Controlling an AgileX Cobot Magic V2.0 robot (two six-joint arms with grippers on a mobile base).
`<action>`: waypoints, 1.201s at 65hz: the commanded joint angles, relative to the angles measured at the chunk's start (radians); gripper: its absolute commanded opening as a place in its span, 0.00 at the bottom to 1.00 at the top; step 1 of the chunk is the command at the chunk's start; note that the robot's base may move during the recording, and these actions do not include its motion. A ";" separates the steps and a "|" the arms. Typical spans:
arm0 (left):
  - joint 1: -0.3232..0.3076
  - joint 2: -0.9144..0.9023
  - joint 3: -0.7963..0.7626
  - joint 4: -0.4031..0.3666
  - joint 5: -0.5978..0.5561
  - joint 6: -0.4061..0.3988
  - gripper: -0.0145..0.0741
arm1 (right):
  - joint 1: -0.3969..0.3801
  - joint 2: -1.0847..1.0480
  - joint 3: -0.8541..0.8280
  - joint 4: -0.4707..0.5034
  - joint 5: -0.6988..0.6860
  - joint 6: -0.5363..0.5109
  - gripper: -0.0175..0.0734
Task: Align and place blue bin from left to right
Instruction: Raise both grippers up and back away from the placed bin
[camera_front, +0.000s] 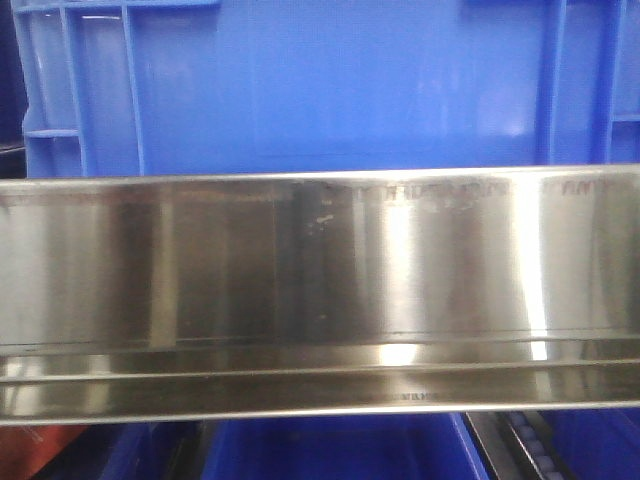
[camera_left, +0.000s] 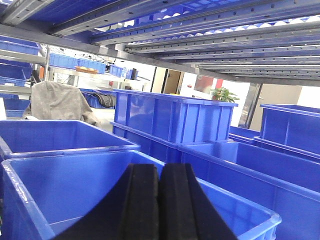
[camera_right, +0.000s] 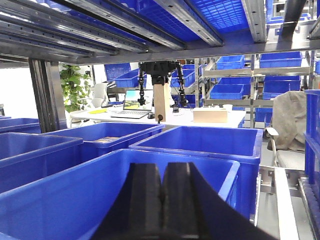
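The blue bin (camera_front: 330, 80) fills the top of the front view, showing a smooth centre wall panel and ribbed corners, right behind a steel rail. No gripper appears in that view. My left gripper (camera_left: 159, 197) is shut, its black fingers pressed together with nothing between them, above an open blue tub (camera_left: 60, 185). My right gripper (camera_right: 161, 197) is also shut and empty, hanging over another open blue tub (camera_right: 75, 200).
A polished steel shelf rail (camera_front: 320, 290) crosses the front view. Steel roller tracks (camera_left: 210, 40) run close overhead. A taller ribbed blue crate (camera_left: 175, 117) and more open tubs (camera_right: 210, 142) stand beyond the grippers. A side rail (camera_right: 285, 200) runs along the right.
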 joint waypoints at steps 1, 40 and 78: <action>-0.006 -0.006 0.000 0.005 -0.010 0.002 0.04 | 0.000 -0.006 0.001 -0.002 -0.021 -0.007 0.11; -0.006 -0.006 0.000 0.005 -0.010 0.002 0.04 | 0.000 -0.006 0.001 -0.002 -0.021 -0.007 0.11; -0.006 -0.006 0.000 0.005 -0.010 0.002 0.04 | 0.000 -0.006 0.001 -0.002 -0.021 -0.007 0.11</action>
